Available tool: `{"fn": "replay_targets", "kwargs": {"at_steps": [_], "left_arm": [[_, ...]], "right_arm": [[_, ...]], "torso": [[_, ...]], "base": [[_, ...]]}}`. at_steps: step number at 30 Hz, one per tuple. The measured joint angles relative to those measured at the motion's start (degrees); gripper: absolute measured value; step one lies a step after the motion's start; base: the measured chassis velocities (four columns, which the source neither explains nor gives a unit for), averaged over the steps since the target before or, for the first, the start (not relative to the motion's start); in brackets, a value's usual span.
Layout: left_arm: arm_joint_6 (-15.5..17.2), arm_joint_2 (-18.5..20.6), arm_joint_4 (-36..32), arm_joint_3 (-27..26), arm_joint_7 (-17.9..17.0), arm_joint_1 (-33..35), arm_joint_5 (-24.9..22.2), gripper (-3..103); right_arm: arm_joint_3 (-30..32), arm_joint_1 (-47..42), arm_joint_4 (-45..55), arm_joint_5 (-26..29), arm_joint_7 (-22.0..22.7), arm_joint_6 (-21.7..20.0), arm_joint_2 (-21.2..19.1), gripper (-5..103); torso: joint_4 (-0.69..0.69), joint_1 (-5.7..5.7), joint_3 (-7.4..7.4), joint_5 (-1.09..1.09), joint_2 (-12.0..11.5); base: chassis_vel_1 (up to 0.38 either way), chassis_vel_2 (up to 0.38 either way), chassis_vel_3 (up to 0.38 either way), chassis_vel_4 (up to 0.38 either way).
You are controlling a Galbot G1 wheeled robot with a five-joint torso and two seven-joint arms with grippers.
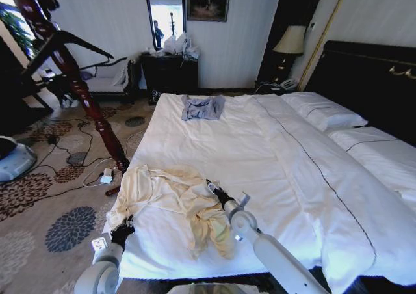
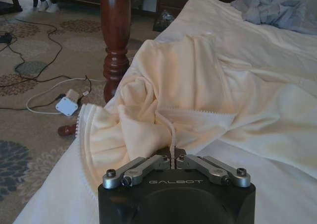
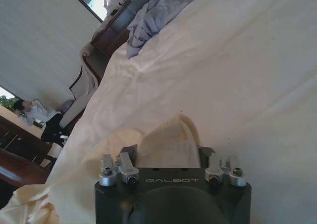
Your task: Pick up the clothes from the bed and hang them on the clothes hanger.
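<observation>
We see the clothes (image 1: 179, 200) lying on the bed (image 1: 260, 157) in the lower centre of the head view, near its left edge. The left gripper (image 1: 123, 229) sits at their lower left, the right gripper (image 1: 213, 188) on their right. A folded garment (image 1: 202, 106) lies upper centre.

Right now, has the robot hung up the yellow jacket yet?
Not yet. The cream jacket lies crumpled on the white bed. The left gripper, shut, pinches its edge; the right gripper, open, sits over a fold. Lifting it and hanging it are both left.
</observation>
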Motion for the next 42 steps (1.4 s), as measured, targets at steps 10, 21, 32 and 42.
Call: {"fn": "replay_targets", "kwargs": {"at_steps": [10, 21, 32, 42], "left_arm": [[0.1, 0.4, 1.2, -0.5, -0.7, -1.1, -0.9, 1], [-0.5, -0.1, 1.0, 0.0, -0.7, -2.1, -1.4, 1], [-5.7, 0.1, -2.9, 1.2, 7.4, -0.9, -7.4, 1], [4.4, 3.5, -4.7, 7.9, 1.9, 7.7, 1.7, 4]], "right_arm": [[-1.1, 0.2, -1.8, -2.6, -5.0, 3.5, -1.5, 30], [-0.8, 1.2, -1.4, -3.9, -12.0, 6.3, -5.0, 2], [4.8, 6.2, 3.3, 0.6, -17.6, 8.8, -7.7, 2], [8.6, 5.2, 6.5, 1.1, -18.3, 8.9, -10.6, 2]], "torso": [[0.00, 0.00, 0.00, 0.00, 0.0], [0.00, 0.00, 0.00, 0.01, 0.0], [0.00, 0.00, 0.00, 0.01, 0.0], [0.01, 0.00, 0.00, 0.00, 0.0]], "base": [[0.000, 0.000, 0.000, 0.000], [0.000, 0.000, 0.000, 0.000], [0.000, 0.000, 0.000, 0.000], [0.000, 0.000, 0.000, 0.000]]}}
